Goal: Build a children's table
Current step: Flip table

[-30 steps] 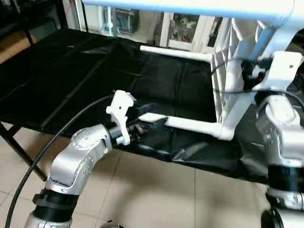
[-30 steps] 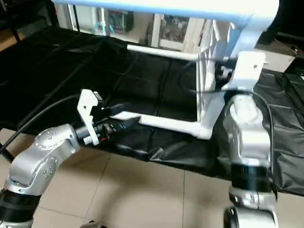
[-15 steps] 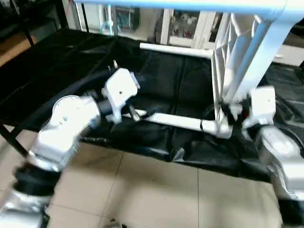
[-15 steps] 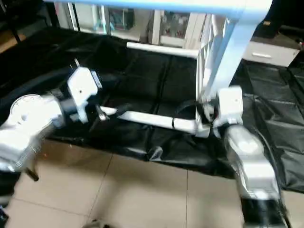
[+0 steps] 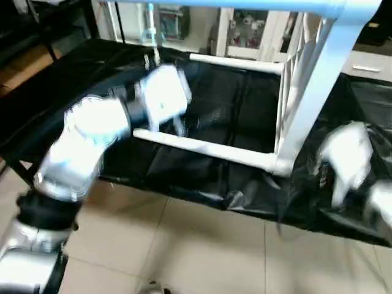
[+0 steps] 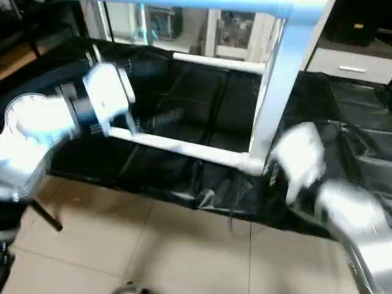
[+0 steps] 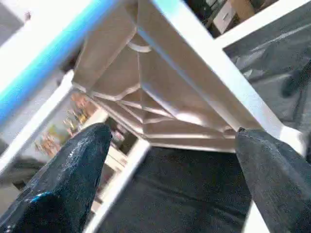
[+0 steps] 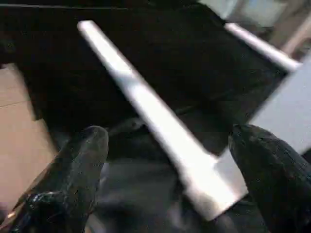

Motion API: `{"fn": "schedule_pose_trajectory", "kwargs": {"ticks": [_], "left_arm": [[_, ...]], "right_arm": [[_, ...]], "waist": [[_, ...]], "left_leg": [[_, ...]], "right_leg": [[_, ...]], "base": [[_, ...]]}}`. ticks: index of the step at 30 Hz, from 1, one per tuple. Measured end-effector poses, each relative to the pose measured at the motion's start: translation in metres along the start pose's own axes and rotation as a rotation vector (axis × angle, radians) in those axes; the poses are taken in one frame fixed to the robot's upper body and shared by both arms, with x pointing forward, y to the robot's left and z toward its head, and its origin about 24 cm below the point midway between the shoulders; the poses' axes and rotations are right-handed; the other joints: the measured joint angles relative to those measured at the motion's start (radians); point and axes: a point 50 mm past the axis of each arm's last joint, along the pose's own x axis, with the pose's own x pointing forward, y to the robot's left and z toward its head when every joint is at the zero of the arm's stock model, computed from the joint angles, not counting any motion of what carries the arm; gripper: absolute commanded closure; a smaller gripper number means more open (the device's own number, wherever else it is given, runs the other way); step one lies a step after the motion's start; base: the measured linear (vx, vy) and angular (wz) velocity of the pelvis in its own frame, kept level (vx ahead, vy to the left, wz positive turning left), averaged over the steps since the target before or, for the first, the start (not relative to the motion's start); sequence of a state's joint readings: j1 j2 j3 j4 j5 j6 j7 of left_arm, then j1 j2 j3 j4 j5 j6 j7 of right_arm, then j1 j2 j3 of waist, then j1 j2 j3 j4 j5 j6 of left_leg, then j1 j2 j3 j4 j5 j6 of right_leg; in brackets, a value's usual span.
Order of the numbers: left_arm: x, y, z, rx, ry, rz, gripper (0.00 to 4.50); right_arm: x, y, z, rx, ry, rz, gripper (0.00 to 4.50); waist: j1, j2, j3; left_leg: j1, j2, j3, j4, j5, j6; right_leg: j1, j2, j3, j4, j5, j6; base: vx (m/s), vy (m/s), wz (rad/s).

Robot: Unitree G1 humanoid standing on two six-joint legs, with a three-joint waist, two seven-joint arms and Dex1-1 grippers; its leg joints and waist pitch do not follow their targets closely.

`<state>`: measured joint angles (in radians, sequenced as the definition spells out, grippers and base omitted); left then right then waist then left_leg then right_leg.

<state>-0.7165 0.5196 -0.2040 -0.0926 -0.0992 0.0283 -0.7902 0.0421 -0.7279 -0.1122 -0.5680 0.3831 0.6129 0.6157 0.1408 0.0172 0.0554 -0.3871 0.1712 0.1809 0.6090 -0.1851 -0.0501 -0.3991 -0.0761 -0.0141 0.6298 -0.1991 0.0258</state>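
Note:
The children's table stands on its edge on the black-covered bench, its white ribbed top (image 5: pixel 288 92) upright at the right. Its tube legs point to the left: a near leg (image 5: pixel 202 147) just above the cloth, a far leg (image 5: pixel 236 60) behind, and an upper leg (image 5: pixel 245 5) across the top of the picture. My left gripper (image 7: pixel 172 133) is open, held above the near leg's free end and facing the X-braced underside (image 7: pixel 160 92). My right gripper (image 8: pixel 168 133) is open too, low beside the top's near corner socket (image 5: pixel 283 164), with the near leg (image 8: pixel 141 94) ahead of it.
The black cloth (image 5: pixel 214 104) covers the bench, whose front edge (image 5: pixel 202 196) drops to a tiled floor (image 5: pixel 184 245). Cabinets and shelves (image 5: pixel 245 27) stand behind the bench. A black frame leg (image 5: pixel 15 168) shows at the left.
My left gripper let go of the near leg's tip and rose up and back. My right arm came off the table top and dropped low to the right. The camera shifted slightly.

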Motion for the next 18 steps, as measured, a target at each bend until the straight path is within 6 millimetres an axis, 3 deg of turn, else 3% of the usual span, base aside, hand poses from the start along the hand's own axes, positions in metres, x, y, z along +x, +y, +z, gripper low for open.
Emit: {"fn": "schedule_pose_trajectory", "kwargs": {"ticks": [5,8,14,18], "left_arm": [[0.003,0.013,0.006,0.107,-0.025,0.021,0.00],[0.007,0.028,0.014,0.189,-0.042,0.048,0.00],[0.014,0.053,0.009,0.351,0.021,0.162,0.00],[0.015,0.069,0.007,0.457,0.063,0.226,0.00]], "right_arm": [[-0.012,-0.002,0.008,0.011,-0.015,0.029,0.26],[0.005,0.000,0.021,0.026,-0.116,-0.008,0.26],[0.058,0.007,0.013,0.238,-0.208,-0.204,0.26],[0.070,0.009,0.005,0.282,-0.181,-0.252,0.26]], "waist": [[0.003,0.002,0.000],[0.000,0.003,-0.002],[0.000,0.002,-0.004],[0.006,0.001,-0.003]], "left_leg": [[0.002,0.000,0.000,0.000,0.000,0.000],[0.003,0.000,-0.002,0.000,0.000,0.000],[0.000,0.000,-0.003,0.000,0.002,-0.003],[-0.003,-0.001,-0.003,0.000,0.002,-0.003]], "right_leg": [[0.000,0.000,-0.001,0.001,0.000,0.000],[0.000,0.000,-0.002,0.001,0.001,0.000],[-0.006,0.000,-0.002,0.005,0.004,-0.003],[-0.005,0.000,-0.002,0.002,0.004,-0.003]], "base": [[0.000,0.000,0.00],[0.000,0.000,0.00],[0.000,0.000,0.00],[0.000,0.000,0.00]]}}
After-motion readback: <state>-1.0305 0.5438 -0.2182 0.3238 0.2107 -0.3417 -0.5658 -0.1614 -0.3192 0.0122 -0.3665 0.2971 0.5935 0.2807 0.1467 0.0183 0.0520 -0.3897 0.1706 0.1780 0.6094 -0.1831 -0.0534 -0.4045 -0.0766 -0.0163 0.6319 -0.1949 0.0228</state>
